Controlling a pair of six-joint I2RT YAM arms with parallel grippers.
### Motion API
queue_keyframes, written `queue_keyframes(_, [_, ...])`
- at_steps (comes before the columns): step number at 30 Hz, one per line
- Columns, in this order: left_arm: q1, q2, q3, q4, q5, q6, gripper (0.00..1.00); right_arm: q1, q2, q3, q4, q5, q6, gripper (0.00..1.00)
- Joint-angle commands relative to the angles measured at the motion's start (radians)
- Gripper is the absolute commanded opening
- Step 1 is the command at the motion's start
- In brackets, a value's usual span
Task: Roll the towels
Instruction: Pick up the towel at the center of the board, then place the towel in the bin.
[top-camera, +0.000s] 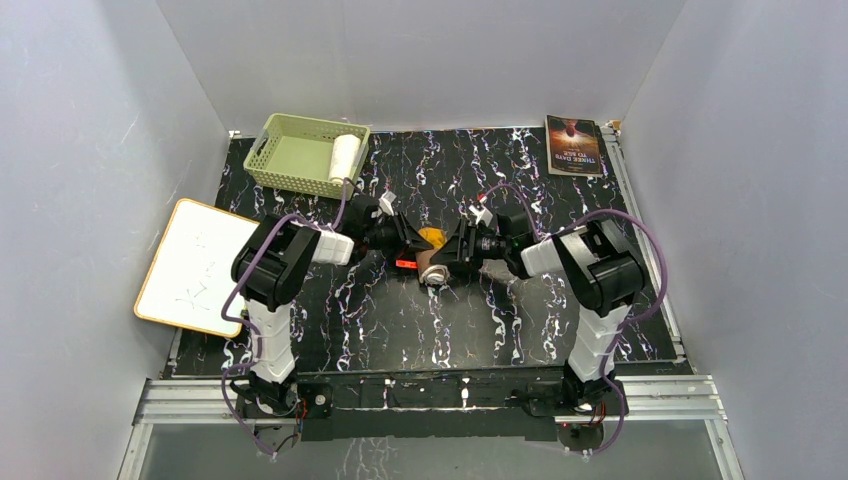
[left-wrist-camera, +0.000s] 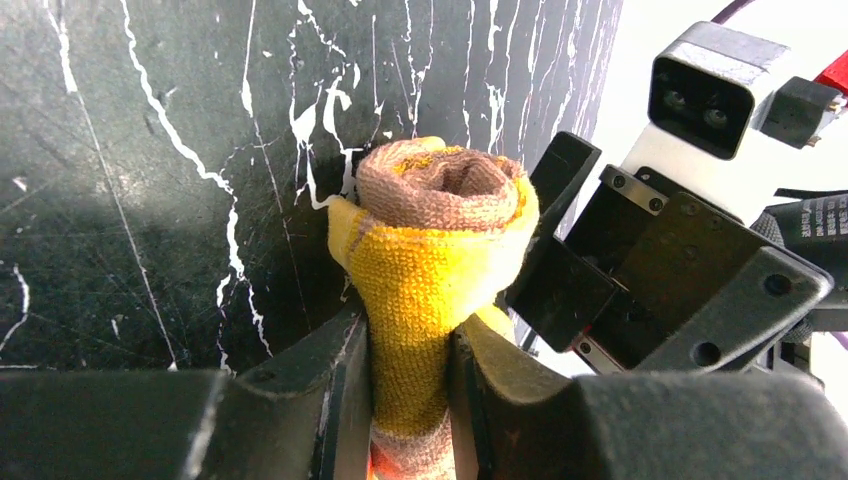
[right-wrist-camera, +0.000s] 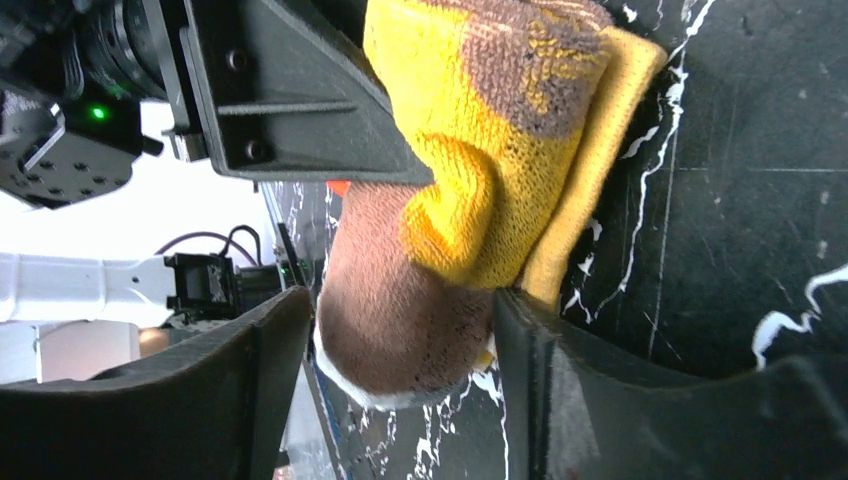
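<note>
The left gripper (left-wrist-camera: 405, 335) has its jaws clamped on the rolled brown-and-yellow towel (left-wrist-camera: 440, 220) at mid tabletop (top-camera: 560, 320); the jaws of the right gripper (right-wrist-camera: 400, 310) bracket its brown end, pressing or not I cannot tell; a careless release could let the roll spring open.

Left gripper (top-camera: 411, 243) and right gripper (top-camera: 451, 250) crowd the towel (top-camera: 432, 240) mid-frame; bare table (top-camera: 440, 330) lies below, and above between upper-left basket (top-camera: 300, 152) and upper-right book (top-camera: 574, 145).

The patterned towel (left-wrist-camera: 440, 250) looks to me like rough, looped terry cloth, matt. The tabletop (left-wrist-camera: 150, 200) is smooth, glossy and finely scratched. The left gripper (left-wrist-camera: 410, 335) has matt black plastic fingers (left-wrist-camera: 290, 400).
</note>
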Motion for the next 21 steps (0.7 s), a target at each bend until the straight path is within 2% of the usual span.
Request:
queue_keyframes(1, [0.058,-0.074,0.093,-0.158,0.043,0.139,0.14,-0.039,-0.109,0.07,-0.141,-0.004,-0.118,0.7])
queue_keyframes(7, [0.199,-0.133,0.344,-0.567,0.131,0.466,0.11,-0.108,-0.266,0.134,-0.368,0.066,-0.258,0.8])
queue_keyframes(11, [0.274,-0.132,0.608,-0.853,0.184,0.691,0.11,-0.118,-0.334,0.169,-0.476,0.107,-0.335,0.83])
queue_keyframes(15, [0.346,-0.052,0.888,-1.049,0.252,0.846,0.13,-0.118,-0.351,0.163,-0.474,0.101,-0.334,0.83])
queue_keyframes(17, [0.389,0.019,1.075,-1.151,0.292,0.903,0.14,-0.118,-0.35,0.149,-0.448,0.083,-0.316,0.83])
queue_keyframes(21, [0.472,0.186,1.338,-1.277,0.333,0.964,0.15,-0.117,-0.355,0.136,-0.438,0.066,-0.312,0.83])
